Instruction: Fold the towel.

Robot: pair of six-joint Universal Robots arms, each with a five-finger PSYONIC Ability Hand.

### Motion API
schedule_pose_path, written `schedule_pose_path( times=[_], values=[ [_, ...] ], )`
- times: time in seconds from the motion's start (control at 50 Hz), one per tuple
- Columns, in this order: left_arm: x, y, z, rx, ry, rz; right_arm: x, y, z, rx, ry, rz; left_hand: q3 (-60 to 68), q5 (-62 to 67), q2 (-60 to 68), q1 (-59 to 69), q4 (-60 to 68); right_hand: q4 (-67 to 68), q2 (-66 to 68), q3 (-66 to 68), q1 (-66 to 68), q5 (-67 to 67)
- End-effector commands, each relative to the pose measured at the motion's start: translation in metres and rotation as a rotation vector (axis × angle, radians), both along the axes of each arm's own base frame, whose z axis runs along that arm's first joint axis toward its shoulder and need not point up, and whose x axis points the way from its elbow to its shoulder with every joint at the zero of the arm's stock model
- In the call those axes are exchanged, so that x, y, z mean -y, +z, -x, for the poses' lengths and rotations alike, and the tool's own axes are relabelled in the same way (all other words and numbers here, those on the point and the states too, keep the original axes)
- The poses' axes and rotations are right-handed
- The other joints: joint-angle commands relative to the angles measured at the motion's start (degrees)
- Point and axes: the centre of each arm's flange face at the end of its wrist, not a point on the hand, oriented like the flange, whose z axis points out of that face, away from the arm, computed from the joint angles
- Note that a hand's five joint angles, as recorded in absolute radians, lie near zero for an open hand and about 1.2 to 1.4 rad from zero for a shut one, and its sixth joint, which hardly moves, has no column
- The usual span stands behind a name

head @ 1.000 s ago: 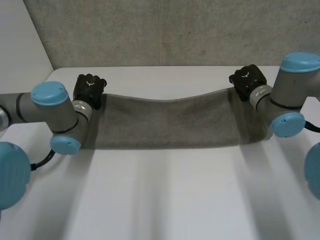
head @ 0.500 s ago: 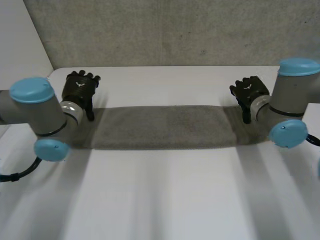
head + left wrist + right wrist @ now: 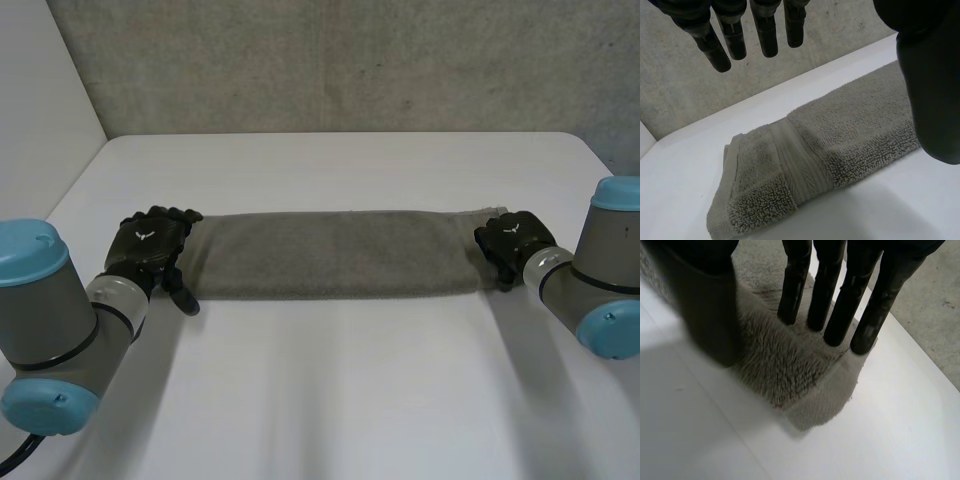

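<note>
A grey towel [image 3: 330,255] lies flat on the white table [image 3: 330,400], folded into a long narrow strip running left to right. My left hand [image 3: 148,243] hovers at the strip's left end, fingers straight and the thumb held apart. In the left wrist view the towel's folded end [image 3: 790,175] lies beyond the fingertips [image 3: 765,40], with nothing between fingers and thumb. My right hand [image 3: 513,240] is at the strip's right end. In the right wrist view its straight fingers [image 3: 835,315] stand over the towel's end [image 3: 780,365], the thumb off to the side, the towel between them.
A grey wall [image 3: 350,60] rises behind the table's far edge. A white panel [image 3: 40,100] stands at the far left. Bare tabletop stretches in front of the towel towards me.
Both hands let go of the towel's far edge and drew back towards me, to the strip's ends. The sagging far edge has dropped, and the towel now lies flat.
</note>
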Motion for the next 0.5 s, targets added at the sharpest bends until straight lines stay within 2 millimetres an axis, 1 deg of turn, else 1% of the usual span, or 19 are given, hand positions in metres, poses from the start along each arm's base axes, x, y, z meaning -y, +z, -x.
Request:
schedule_pose_path(
  times=[0.02,0.04,0.06,0.1,0.16,0.2,0.22,0.26,0.28,0.3,0.32,0.36,0.38,0.4,0.42,0.44,0.46,0.48,0.5],
  values=[
    [0.001,0.000,0.000,0.004,-0.001,0.002,0.012,-0.007,0.004,-0.002,-0.022,0.012,-3.07,-11.64,-3.71,-4.23,-4.00,34.48,34.66,34.58,34.64,34.16],
    [0.001,0.000,0.000,0.004,-0.001,0.002,0.014,-0.007,0.009,-0.004,-0.036,0.009,-3.07,-11.64,-3.71,-4.23,-4.00,34.50,34.68,34.59,34.65,34.17],
    [0.001,0.000,0.000,0.004,-0.001,0.002,0.014,-0.007,0.009,-0.004,-0.036,0.009,-3.07,-11.64,-3.71,-4.23,-4.00,34.50,34.68,34.59,34.65,34.17],
    [0.001,0.001,0.000,0.004,-0.001,0.003,0.019,-0.001,0.022,-0.008,-0.074,0.016,-3.07,-11.64,-3.71,-4.23,-4.00,34.50,34.68,34.59,34.65,34.17],
    [0.001,0.001,0.000,0.004,0.001,0.003,0.021,0.005,0.030,-0.011,-0.089,0.025,-3.07,-11.64,-3.71,-4.23,-4.00,34.50,34.68,34.59,34.65,34.17],
    [0.001,0.001,-0.001,0.003,0.002,0.005,0.027,0.024,0.054,-0.021,-0.142,0.053,-3.07,-11.64,-3.71,-4.23,-4.00,34.50,34.68,34.59,34.65,34.17],
    [0.002,0.001,-0.001,0.003,0.002,0.005,0.027,0.024,0.054,-0.021,-0.142,0.053,-3.07,-11.64,-3.71,-4.23,-4.00,34.50,34.68,34.59,34.65,34.17],
    [0.001,0.003,-0.001,0.003,0.002,0.011,0.036,0.041,0.093,-0.053,-0.213,0.071,-3.07,-11.64,-3.71,-4.23,-4.00,34.50,34.68,34.59,34.65,34.17],
    [0.001,0.003,-0.001,0.003,0.002,0.011,0.036,0.041,0.093,-0.053,-0.213,0.071,-3.07,-11.64,-3.71,-4.23,-4.00,34.50,34.68,34.59,34.65,34.17],
    [0.001,0.005,-0.001,0.001,0.002,0.015,0.040,0.047,0.108,-0.088,-0.236,0.083,-3.24,-11.80,-3.88,-4.39,-4.17,34.50,34.68,34.59,34.65,34.17],
    [0.001,0.006,0.000,0.000,0.001,0.020,0.040,0.047,0.109,-0.089,-0.237,0.083,-3.24,-11.81,-3.88,-4.40,-4.17,34.50,34.68,34.59,34.65,34.17],
    [0.001,0.008,0.000,-0.001,-0.001,0.024,0.052,0.063,0.130,-0.183,-0.254,0.147,-3.41,-11.97,-4.05,-4.56,-4.33,34.50,34.68,34.59,34.65,34.17],
    [0.001,0.008,0.000,-0.001,-0.001,0.024,0.052,0.063,0.130,-0.184,-0.255,0.147,-3.41,-11.97,-4.05,-4.56,-4.34,34.50,34.68,34.59,34.65,34.17],
    [0.001,0.008,0.000,-0.002,-0.001,0.026,0.056,0.075,0.129,-0.221,-0.244,0.187,-3.41,-11.97,-4.05,-4.56,-4.34,34.50,34.68,34.59,34.65,34.17],
    [0.001,0.009,0.000,-0.002,-0.001,0.027,0.057,0.087,0.121,-0.240,-0.219,0.225,-3.58,-12.14,-4.21,-4.73,-4.50,34.50,34.68,34.59,34.65,34.17],
    [0.001,0.009,0.000,-0.002,-0.001,0.027,0.057,0.087,0.121,-0.240,-0.219,0.225,-3.58,-12.14,-4.22,-4.73,-4.50,34.50,34.68,34.59,34.65,34.17],
    [0.001,0.009,0.000,-0.002,0.001,0.029,0.056,0.100,0.103,-0.234,-0.177,0.270,-3.58,-12.14,-4.22,-4.73,-4.50,34.50,34.68,34.59,34.65,34.17],
    [0.001,0.010,0.000,-0.003,0.001,0.032,0.056,0.101,0.102,-0.234,-0.176,0.270,-3.58,-12.14,-4.22,-4.73,-4.50,34.50,34.68,34.59,34.65,34.17],
    [0.001,0.010,0.000,-0.003,0.001,0.032,0.052,0.114,0.077,-0.215,-0.119,0.319,-3.58,-12.14,-4.22,-4.73,-4.50,34.50,34.68,34.59,34.65,34.17]
  ],
)
